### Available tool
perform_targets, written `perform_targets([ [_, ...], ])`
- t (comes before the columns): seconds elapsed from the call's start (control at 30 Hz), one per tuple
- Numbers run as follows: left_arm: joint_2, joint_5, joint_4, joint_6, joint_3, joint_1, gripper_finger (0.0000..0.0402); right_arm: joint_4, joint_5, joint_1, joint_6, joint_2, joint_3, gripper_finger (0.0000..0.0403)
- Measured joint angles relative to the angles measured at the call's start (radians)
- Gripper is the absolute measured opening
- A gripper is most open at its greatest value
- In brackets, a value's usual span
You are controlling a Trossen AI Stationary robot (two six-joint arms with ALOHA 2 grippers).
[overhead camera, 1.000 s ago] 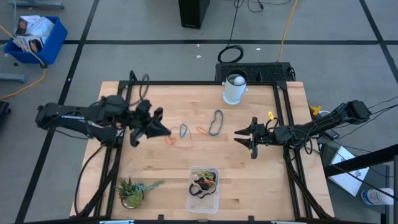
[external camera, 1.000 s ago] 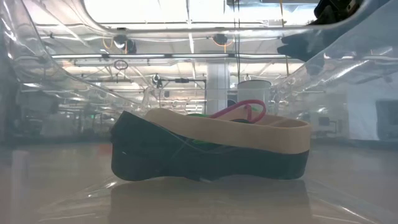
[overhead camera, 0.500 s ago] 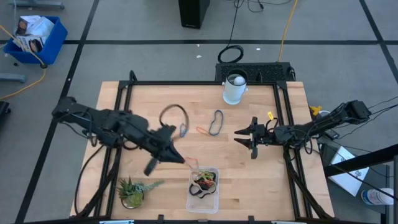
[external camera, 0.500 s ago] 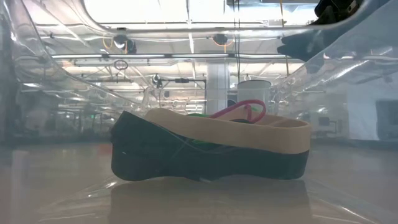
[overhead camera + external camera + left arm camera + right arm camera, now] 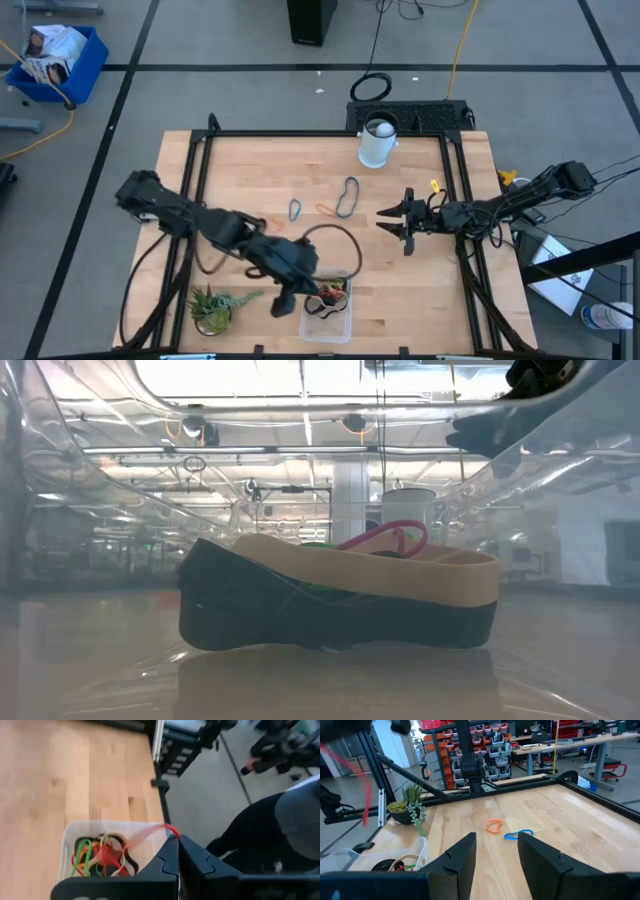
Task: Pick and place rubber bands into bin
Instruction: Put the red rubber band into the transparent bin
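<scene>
High view, left to right: blue crate (image 5: 55, 60) on grey floor beyond the wooden table (image 5: 250, 165); small potted plant (image 5: 212, 310) at the table's near left corner; my left gripper (image 5: 308, 288) over the left edge of the bin (image 5: 345, 318), which sits at the near edge, middle. My left fingers (image 5: 170, 857) are clenched on a thin red rubber band (image 5: 152, 832) that trails down toward the bin's inside. Contents of the bin in the left wrist view: a tangle of green, red, pale and black rubber bands (image 5: 100, 857).

Loose on the table centre: orange band (image 5: 252, 222), blue-grey band (image 5: 295, 210), a second orange band (image 5: 326, 209), dark band (image 5: 347, 197). White cup (image 5: 377, 142) at the far edge.

My right gripper (image 5: 392, 222) hovers over the table's right half, well apart from the bin, fingers (image 5: 462, 857) parted, grasping nothing.

Low view: wide tan and black bands (image 5: 340, 595) lying inside the clear tub, a bright hall behind.
</scene>
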Motion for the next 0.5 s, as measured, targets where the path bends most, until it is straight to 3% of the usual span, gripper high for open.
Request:
perform_targets([
  [0.5, 0.223, 0.087, 0.003, -0.073, 0.000, 0.012, 0.0005, 0.000, 0.000, 0.000, 0.000, 0.000, 0.000, 0.0139],
])
